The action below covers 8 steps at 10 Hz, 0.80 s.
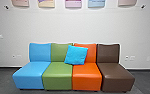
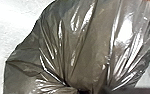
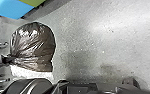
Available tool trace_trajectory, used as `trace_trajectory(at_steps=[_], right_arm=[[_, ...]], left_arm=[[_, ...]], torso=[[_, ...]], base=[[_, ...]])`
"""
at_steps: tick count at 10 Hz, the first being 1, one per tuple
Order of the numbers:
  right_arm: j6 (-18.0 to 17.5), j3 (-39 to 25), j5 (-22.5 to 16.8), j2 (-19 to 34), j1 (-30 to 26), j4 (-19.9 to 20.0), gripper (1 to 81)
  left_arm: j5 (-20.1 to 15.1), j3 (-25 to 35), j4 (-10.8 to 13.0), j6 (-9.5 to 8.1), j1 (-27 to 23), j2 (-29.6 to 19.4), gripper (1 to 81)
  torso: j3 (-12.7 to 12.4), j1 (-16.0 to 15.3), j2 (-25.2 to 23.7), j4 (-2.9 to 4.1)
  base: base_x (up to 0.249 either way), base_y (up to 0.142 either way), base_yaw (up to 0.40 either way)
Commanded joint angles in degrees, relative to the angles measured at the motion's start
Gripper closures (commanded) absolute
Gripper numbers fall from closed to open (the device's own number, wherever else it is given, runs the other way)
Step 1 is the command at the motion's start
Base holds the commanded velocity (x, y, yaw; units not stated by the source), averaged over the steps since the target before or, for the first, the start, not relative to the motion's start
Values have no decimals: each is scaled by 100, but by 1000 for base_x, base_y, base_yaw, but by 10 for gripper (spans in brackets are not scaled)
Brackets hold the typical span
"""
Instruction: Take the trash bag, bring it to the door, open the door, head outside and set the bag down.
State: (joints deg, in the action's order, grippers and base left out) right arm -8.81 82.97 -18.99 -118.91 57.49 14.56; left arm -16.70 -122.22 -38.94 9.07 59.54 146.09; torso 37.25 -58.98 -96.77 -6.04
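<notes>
One dark trash bag, clamped by its gathered neck in the left hand. The right hand is empty. Facing four seats, with a blue pillow leaning across the middle two.

This seems a waiting area of an office: armless coloured seats stand joined before a pale wall with hanging panels.

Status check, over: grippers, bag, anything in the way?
Left gripper shut on trash bag at its gathered neck. Bag full-looking, untorn where visible. Row of seats ahead, likely blocks straight travel.
</notes>
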Motion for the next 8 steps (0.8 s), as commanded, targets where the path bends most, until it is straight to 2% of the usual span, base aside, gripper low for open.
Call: trace_trajectory(at_steps=[1,3,6,7,8], right_arm=[[90,-72,18,198,-190,91,10],[161,-36,62,172,83,91,10],[415,16,554,102,680,91,10],[477,104,607,13,838,74,10],[521,252,607,-100,953,39,10]], left_arm=[[-264,576,-44,402,-254,-492,811],[-9,902,-44,596,71,-765,811],[34,1226,-44,955,440,-941,811],[229,1324,-44,1044,598,-950,811],[386,1481,-44,1210,730,-985,811]], torso=[[0,343,533,0],[-2,643,997,0],[-2,1042,1617,0],[-2,1198,1860,0],[-2,1336,2072,0]], base=[[0,0,0],[0,0,0],[0,0,0],[0,0,0],[0,0,0]])
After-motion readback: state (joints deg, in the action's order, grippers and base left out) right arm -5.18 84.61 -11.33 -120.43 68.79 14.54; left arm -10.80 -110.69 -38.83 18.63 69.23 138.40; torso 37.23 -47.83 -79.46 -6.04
